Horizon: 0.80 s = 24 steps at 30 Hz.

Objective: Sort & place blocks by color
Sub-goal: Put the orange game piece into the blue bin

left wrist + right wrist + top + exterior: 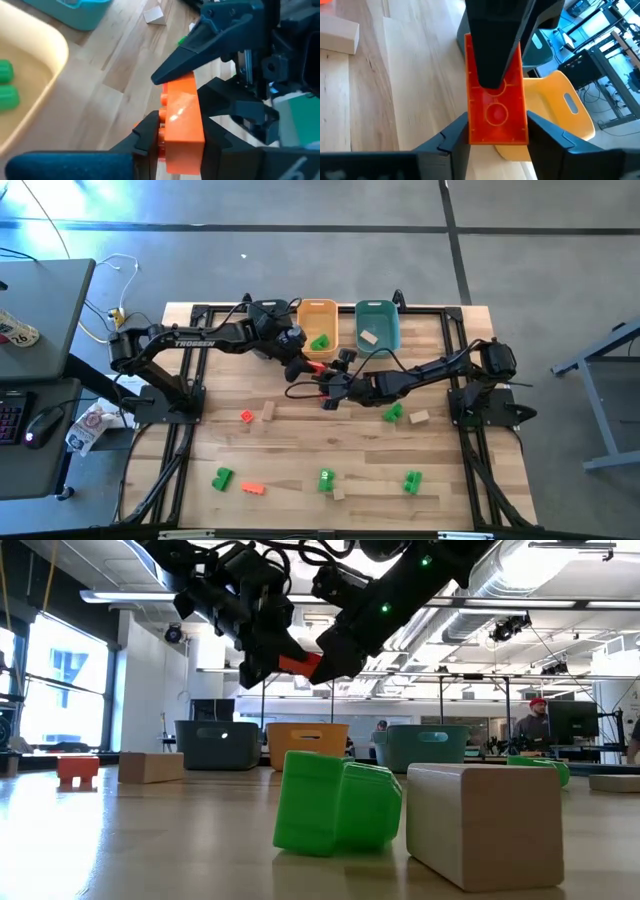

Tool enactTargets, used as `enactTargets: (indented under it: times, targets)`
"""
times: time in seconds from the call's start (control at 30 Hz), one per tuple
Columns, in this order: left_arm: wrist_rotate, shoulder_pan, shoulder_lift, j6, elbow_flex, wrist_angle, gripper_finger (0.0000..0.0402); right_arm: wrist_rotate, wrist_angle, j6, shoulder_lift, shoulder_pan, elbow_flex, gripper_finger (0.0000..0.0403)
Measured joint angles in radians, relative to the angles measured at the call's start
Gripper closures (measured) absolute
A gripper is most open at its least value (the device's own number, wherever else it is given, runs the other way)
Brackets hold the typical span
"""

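Above the desk's (300,430) middle, toward twelve o'clock, both arms met over one red-orange block (312,367). From nine o'clock the left arm reached in, and its hand (300,363) was closed tight on that block; the left wrist view showed the two dark fingers (146,134) pressed against the block's (182,120) sides, studs facing one of them. From three o'clock the right arm stretched across, and its hand (325,380) sat at the same block, fingers standing a little apart on either side of it; in the right wrist view the block's (496,107) hollow underside showed between them, with the left hand's finger lying over its far half. Whether the right fingers touched the block I could not tell. In the low view the block (298,664) hung well clear of the desk between the two hands.

At twelve o'clock stood the orange-yellow bin (318,320) with a green block (320,341) inside, and just to its right the teal bin (378,322) holding a tan block (369,337). Loose blocks lay scattered: a red-orange one (246,416) beside a tan one (267,411) left of centre, a green one (222,478) and a red-orange one (252,489) near seven o'clock, a green one (326,479) at six, a green one (412,481) at five, and a green one (392,413) next to a tan one (419,417) toward four
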Motion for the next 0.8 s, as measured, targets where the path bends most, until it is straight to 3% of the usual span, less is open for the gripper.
enactTargets:
  times: [0.27,0.47,0.63,0.8]
  targets:
    - [-0.084,0.0,0.0,0.051,0.0,-0.01,0.0333,0.019,-0.003,0.077,0.0,0.0,0.0,0.0188]
    - [-0.256,0.001,-0.016,0.109,0.0,-0.079,0.033,0.102,-0.056,0.088,-0.025,0.023,0.0,0.0168]
    - [-0.392,0.002,-0.077,0.152,0.0,-0.124,0.0332,0.106,-0.138,0.169,-0.078,0.024,0.0,0.0167]
    - [-0.59,0.002,-0.152,0.19,0.0,-0.185,0.0331,0.105,-0.257,0.25,-0.129,0.024,0.0,0.0167]
